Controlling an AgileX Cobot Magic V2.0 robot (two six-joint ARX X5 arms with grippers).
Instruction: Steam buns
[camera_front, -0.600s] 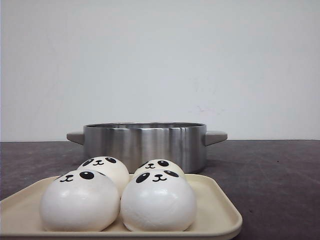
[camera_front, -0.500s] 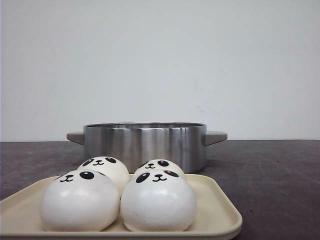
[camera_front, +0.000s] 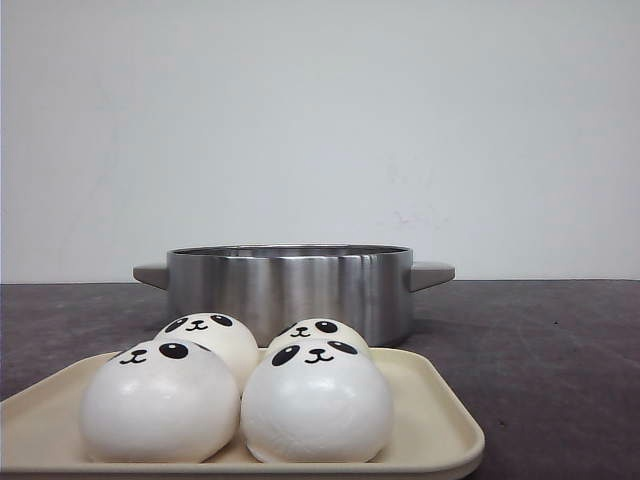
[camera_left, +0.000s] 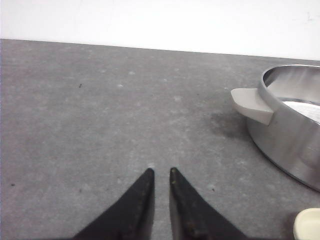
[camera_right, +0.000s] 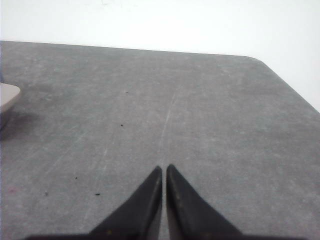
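Four white panda-face buns sit on a cream tray (camera_front: 440, 430) at the near edge of the front view: front left (camera_front: 160, 405), front right (camera_front: 317, 410), back left (camera_front: 210, 335), back right (camera_front: 318, 330). A steel pot (camera_front: 290, 285) stands just behind the tray. Neither gripper shows in the front view. My left gripper (camera_left: 161, 171) is empty over bare table, fingers nearly together with a thin slit, and the pot (camera_left: 285, 130) lies off to its side. My right gripper (camera_right: 164, 167) is shut and empty over bare table.
The pot has beige handles on both sides (camera_left: 251, 105) (camera_right: 7, 97). A corner of the tray (camera_left: 307, 225) shows in the left wrist view. The dark grey table's rounded far corner (camera_right: 260, 60) shows in the right wrist view. A white wall stands behind.
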